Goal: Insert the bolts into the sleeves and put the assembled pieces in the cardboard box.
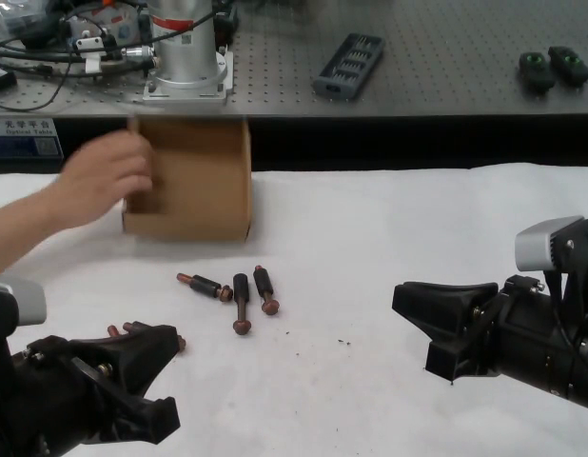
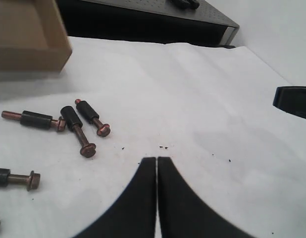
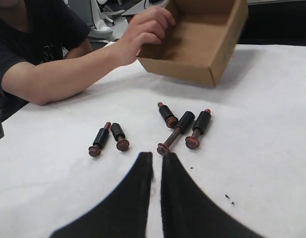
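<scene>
Three copper bolts with black sleeves on them (image 1: 239, 295) lie together mid-bench, also seen in the left wrist view (image 2: 78, 126) and the right wrist view (image 3: 181, 126). Two more sleeved bolts (image 3: 108, 139) lie nearer my left gripper. The cardboard box (image 1: 194, 181) stands at the back left, and a person's hand (image 1: 99, 181) grips its wall. My left gripper (image 2: 157, 159) is shut and holds nothing, low at the near left. My right gripper (image 3: 156, 155) is shut and holds nothing at the near right, its tip (image 2: 294, 100) well apart from the bolts.
White cloth (image 1: 389, 228) covers the bench. The person's forearm (image 3: 59, 74) reaches over the cloth left of the bolts. Behind the cloth, a dark perforated table holds a metal post (image 1: 185, 48), cables, a grey rack (image 1: 349, 62) and two green-black parts (image 1: 553, 67).
</scene>
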